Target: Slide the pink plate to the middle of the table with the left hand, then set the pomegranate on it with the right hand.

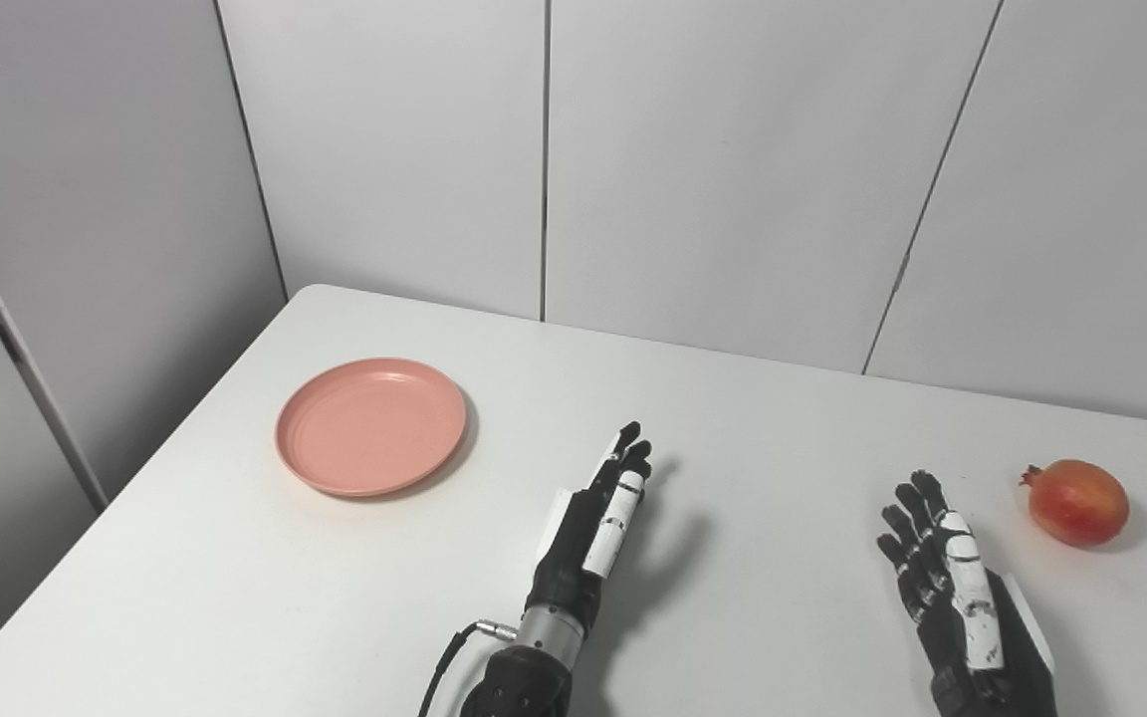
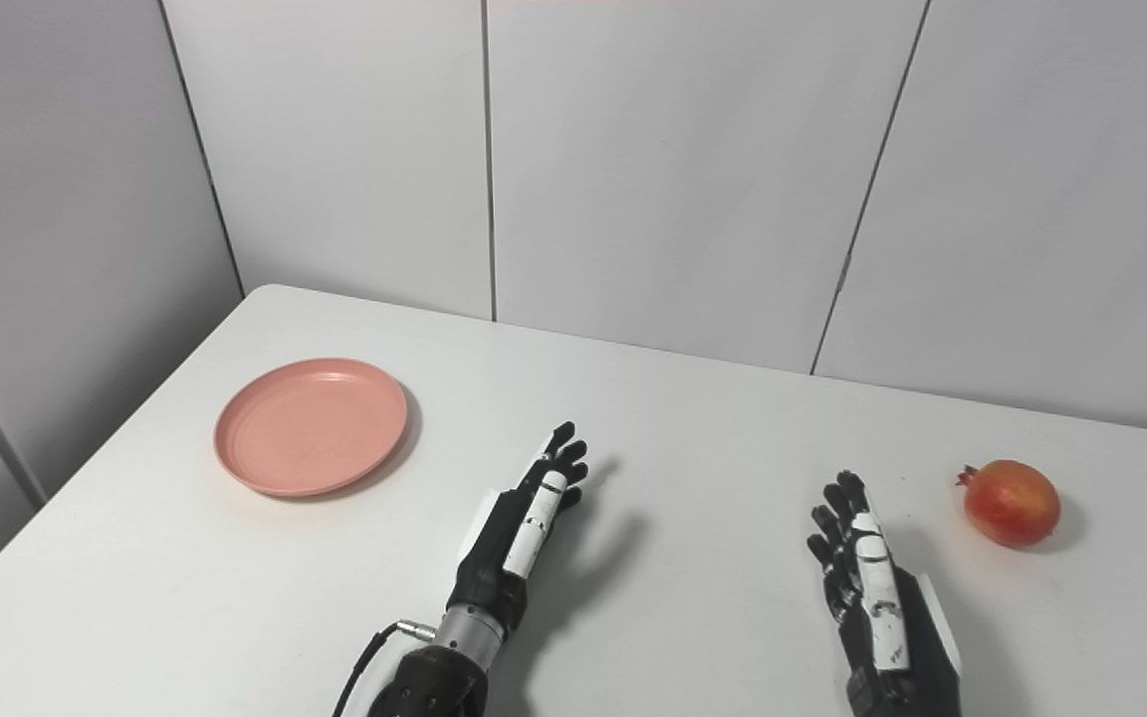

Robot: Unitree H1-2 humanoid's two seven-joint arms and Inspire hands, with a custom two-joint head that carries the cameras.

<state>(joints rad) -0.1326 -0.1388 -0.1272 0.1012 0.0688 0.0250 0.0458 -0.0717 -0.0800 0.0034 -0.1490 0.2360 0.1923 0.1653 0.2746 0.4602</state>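
A round pink plate (image 1: 370, 426) lies flat on the left part of the white table (image 1: 753, 418), with nothing on it. A red pomegranate (image 1: 1077, 501) rests on the table at the far right. My left hand (image 1: 598, 523) is near the table's middle front, to the right of the plate and well apart from it, open with fingers stretched forward. My right hand (image 1: 942, 568) is open too, fingers straight, just left of the pomegranate and not touching it.
Grey wall panels (image 1: 733, 169) close off the back and left of the table. The table's left edge (image 1: 125, 498) runs diagonally close to the plate. A thin cable (image 1: 454, 647) loops by my left wrist.
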